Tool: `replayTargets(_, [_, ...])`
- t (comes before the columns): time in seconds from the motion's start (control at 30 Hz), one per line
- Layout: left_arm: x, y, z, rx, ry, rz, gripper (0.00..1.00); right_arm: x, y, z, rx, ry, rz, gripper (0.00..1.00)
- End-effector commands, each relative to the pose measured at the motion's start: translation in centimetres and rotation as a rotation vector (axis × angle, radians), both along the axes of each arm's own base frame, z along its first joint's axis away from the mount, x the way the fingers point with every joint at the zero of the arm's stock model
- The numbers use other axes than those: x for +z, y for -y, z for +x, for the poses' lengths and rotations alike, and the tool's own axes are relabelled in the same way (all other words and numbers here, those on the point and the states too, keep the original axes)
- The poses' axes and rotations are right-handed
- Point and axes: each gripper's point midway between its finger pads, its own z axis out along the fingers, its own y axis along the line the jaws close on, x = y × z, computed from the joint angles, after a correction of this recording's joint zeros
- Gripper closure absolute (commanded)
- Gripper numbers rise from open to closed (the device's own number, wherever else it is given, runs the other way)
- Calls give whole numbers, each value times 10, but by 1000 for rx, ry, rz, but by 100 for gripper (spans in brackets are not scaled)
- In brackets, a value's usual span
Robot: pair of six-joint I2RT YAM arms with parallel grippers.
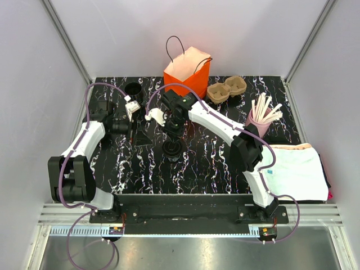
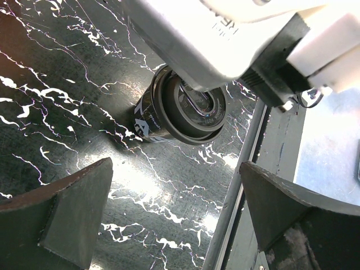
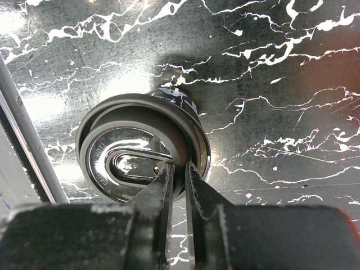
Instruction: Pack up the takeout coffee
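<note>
Currently the takeout coffee [image 1: 171, 150] stands upright near the middle of the desk [image 1: 214, 169], with the orange bag [image 1: 188, 76] well apart at its 12 o'clock. The right gripper [image 3: 179, 169] straddles the lid's rim, fingers a sliver apart; whether they bite, I cannot tell. The left gripper [image 2: 175, 169] gapes wide, empty. A rim-only pinch could pop the lid off or tip the cup on lifting.
</note>
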Motion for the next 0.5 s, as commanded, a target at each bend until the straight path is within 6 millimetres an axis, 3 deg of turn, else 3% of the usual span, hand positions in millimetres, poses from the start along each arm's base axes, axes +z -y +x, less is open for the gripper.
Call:
replayTargets(0.0, [12, 3, 0, -16, 59, -24, 1, 6, 3, 2, -7, 15, 1, 84])
replayTargets(0.23, [12, 4, -1, -18, 60, -25, 1, 18, 2, 1, -4, 24, 20, 83])
replayTargets(0.47, [12, 4, -1, -20, 60, -25, 1, 25, 5, 5, -13, 59, 12, 91])
